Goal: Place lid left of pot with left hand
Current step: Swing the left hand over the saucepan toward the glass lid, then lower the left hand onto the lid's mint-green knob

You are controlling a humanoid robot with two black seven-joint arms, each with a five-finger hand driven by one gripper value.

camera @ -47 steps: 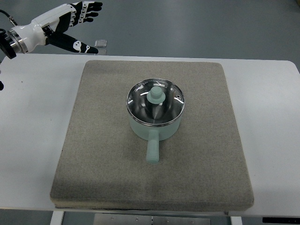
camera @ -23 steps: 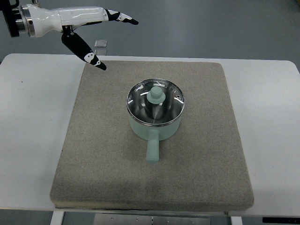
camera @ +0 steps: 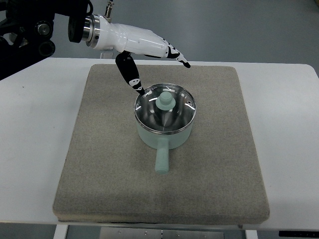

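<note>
On the grey mat (camera: 99, 164) at mid-table (camera: 30, 149), the pot (camera: 164, 130) is sitting upright with its handle (camera: 162, 159) pointing toward the camera side, glass lid (camera: 165, 110) seated on the rim, pale green knob (camera: 165, 100) in the middle

Left robot hand (camera: 149, 59) is reaching in from the upper left and hanging just behind the pot, spread wide and holding nothing: thumb (camera: 130, 75) is angling down toward the lid's rear-left edge, fingers (camera: 172, 51) are extending out past the far side of the pot. Whether the thumb tip is touching the glass or only hovering over it is hard to say from this angle

Step in hand looks like the approach to the grasp; lid is not lifted yet, nothing is placed. Next move is probably calling for the robot hand to come down over the knob, close thumb against fingers around it, lift straight up to clear the rim, then carry left and set the lid on the bare mat left of the pot

Hard to make out: height of the hand above the lid, since the steep top view is flattening it; individual fingers are merging into one dark-tipped shape; the arm's upper part is being cut off at the top left corner among dark hardware. Glare on the glass is hiding the pot's inside. Right arm is not showing anywhere
</note>
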